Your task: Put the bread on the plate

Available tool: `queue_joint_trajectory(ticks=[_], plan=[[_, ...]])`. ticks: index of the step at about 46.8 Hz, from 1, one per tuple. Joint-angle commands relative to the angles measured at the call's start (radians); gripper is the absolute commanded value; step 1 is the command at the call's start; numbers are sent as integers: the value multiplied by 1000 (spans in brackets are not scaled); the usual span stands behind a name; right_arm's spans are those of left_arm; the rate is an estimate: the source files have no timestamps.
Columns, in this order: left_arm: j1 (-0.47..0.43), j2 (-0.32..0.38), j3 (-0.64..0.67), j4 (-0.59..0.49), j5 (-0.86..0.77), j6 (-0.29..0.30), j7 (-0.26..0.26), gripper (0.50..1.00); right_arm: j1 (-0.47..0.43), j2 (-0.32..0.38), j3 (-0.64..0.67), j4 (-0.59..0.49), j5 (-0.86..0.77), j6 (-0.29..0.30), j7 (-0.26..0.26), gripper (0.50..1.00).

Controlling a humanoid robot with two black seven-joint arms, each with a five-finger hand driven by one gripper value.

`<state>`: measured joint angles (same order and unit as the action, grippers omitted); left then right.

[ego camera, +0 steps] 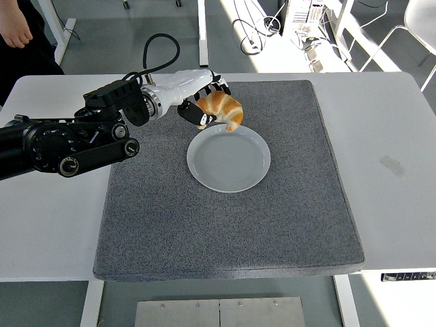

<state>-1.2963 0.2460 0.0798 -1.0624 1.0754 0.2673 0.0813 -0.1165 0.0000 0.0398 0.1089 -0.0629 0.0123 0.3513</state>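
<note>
My left hand [204, 102] is shut on the bread, a golden-brown croissant [221, 109]. It holds the croissant in the air over the far left rim of the white plate [229, 158]. The plate is empty and sits in the middle of a grey mat [225, 218]. The left arm reaches in from the left edge over the mat's far left part. The right arm is out of view.
The grey mat covers most of the white table [388, 122]. A person's hand [15, 28] shows at the top left corner, behind the table. Table legs and cables stand on the floor beyond the far edge.
</note>
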Motion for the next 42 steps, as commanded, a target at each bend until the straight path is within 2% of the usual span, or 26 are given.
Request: queue_joint_trajectory(ticks=[1,11,26,42], plan=[[21,-33,5,22,15,0,5,500,0,0,0,0,0,0,0,1000],[49,-66,6,25,29,0,6,500,0,0,0,0,0,0,0,1000],[63,-70,20,32,29,3,6,500,0,0,0,0,0,0,0,1000],[91,-109,32,98,58,4,6,500,0,0,0,0,0,0,0,1000]])
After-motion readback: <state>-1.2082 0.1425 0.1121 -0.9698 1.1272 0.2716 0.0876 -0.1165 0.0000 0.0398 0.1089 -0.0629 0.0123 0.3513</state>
